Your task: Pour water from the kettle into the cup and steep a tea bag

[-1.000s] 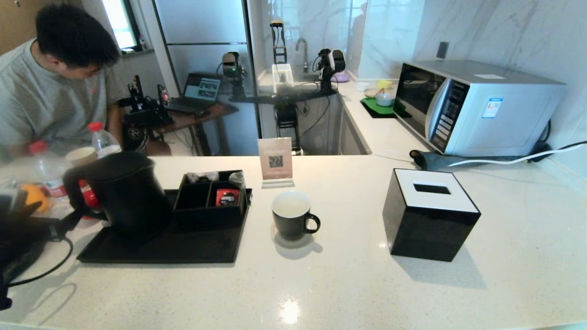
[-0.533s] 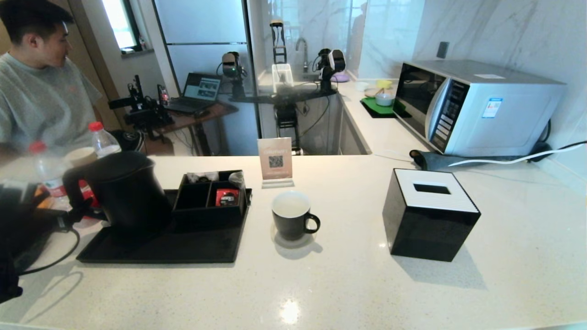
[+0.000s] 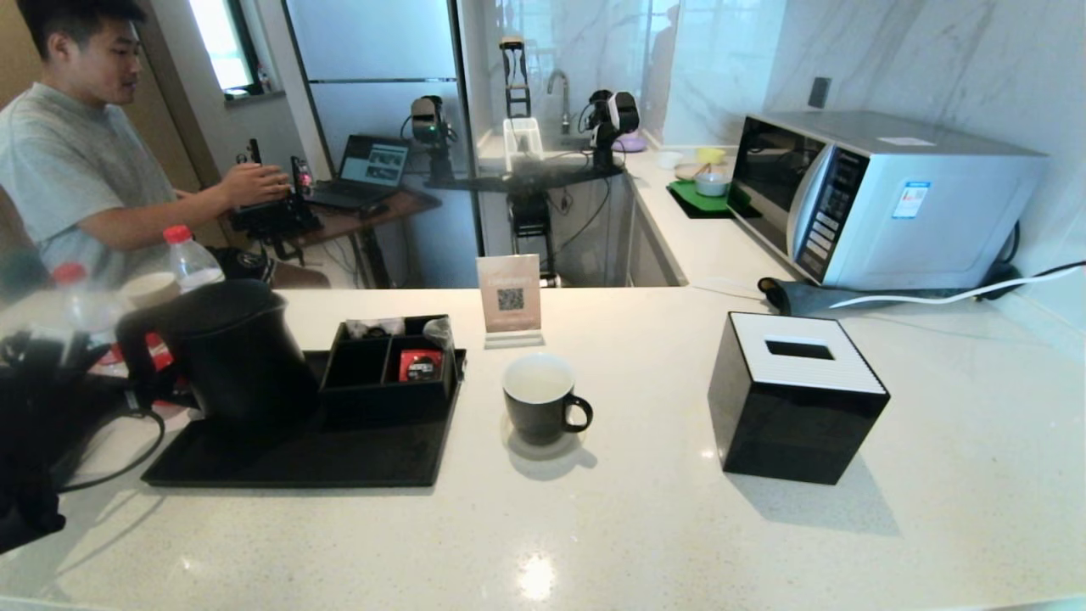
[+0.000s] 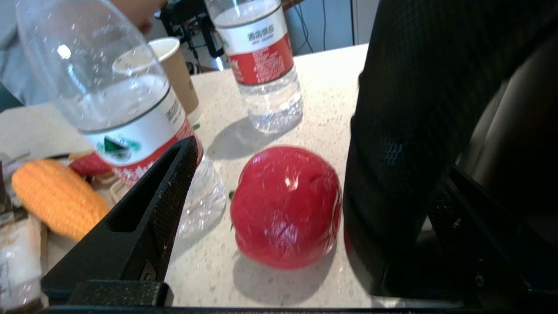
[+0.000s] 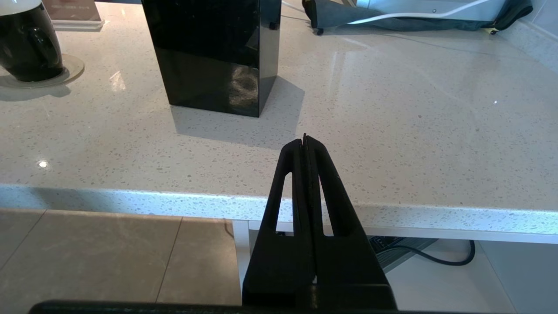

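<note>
At the frame's left edge, the left claw [image 4: 279, 209] is gaping beside the matte black kettle [image 3: 229, 352] — its handle between the fingers; the right claw [image 5: 304, 141] is hanging pressed together off the speckled white surface [image 5: 392, 131].

On the white counter [image 3: 645, 526] before me, a black kettle [image 3: 229, 352] stands upright on a black tray [image 3: 339, 462], touching a compartmented organizer box [image 3: 392, 367]. Right of the tray sits a black cup [image 3: 540, 399], white inside. Further right stands a black tissue box [image 3: 796, 397]. My left arm [image 3: 34, 424] shows dark at the far left edge.
</note>
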`<state>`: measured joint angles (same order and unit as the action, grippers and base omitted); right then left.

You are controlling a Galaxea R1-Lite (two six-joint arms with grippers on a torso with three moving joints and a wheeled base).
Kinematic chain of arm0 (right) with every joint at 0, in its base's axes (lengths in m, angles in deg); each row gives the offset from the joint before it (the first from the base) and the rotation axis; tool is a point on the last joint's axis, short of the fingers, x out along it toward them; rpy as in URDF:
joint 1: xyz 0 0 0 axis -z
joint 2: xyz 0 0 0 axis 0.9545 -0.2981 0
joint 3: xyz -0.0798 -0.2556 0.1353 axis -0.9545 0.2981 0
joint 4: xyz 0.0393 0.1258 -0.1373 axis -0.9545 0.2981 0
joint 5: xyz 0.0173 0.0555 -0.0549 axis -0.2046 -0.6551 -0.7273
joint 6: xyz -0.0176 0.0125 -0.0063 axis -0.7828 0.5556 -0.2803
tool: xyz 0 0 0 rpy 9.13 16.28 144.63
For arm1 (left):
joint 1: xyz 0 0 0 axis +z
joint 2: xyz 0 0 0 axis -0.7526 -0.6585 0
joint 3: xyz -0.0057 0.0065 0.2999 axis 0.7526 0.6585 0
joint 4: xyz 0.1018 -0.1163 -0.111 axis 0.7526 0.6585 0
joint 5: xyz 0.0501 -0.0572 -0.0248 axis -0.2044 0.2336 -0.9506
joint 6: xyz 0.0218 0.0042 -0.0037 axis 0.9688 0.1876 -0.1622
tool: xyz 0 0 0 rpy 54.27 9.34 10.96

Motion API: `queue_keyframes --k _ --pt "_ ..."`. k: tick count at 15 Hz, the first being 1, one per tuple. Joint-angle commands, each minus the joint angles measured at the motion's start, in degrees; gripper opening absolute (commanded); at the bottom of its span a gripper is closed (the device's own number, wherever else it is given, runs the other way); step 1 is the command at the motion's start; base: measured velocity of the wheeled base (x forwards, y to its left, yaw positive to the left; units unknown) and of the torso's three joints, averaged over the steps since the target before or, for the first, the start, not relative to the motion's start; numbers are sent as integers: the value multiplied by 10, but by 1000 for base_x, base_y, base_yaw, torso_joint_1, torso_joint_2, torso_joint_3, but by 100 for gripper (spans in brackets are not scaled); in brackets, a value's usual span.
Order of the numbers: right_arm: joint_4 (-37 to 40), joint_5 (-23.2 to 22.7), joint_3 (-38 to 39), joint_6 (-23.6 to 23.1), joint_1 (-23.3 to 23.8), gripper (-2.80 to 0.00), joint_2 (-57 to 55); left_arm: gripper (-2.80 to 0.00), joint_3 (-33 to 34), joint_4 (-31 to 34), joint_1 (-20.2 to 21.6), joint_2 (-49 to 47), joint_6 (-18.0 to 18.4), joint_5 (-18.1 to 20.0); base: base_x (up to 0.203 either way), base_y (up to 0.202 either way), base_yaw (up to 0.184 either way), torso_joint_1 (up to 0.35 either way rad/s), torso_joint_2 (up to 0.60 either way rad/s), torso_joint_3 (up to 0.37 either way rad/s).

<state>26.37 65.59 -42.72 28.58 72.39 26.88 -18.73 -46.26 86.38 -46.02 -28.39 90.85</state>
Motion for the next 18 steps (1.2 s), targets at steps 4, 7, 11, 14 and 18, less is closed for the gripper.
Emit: queue_keyframes --k 4,7,11,14,18 --pt "0 0 0 -1 -1 -280 -1 0 -32 -27 -15 -12 0 1 0 0 0 0 0 0" --pt "0 -1 0 -1 0 -280 -1 0 -54 -27 -18 -13 -8 -1 0 0 0 0 0 0" --pt "0 -1 0 -1 0 -280 -1 0 -74 -27 -21 -17 -9 -1 0 0 0 0 0 0" --pt "0 0 0 -1 0 -280 -1 0 -75 -27 -21 -17 -9 -1 0 0 0 0 0 0" --pt "0 0 0 -1 0 -280 -1 0 -80 -27 -22 -16 -16 -1 0 0 0 0 0 0"
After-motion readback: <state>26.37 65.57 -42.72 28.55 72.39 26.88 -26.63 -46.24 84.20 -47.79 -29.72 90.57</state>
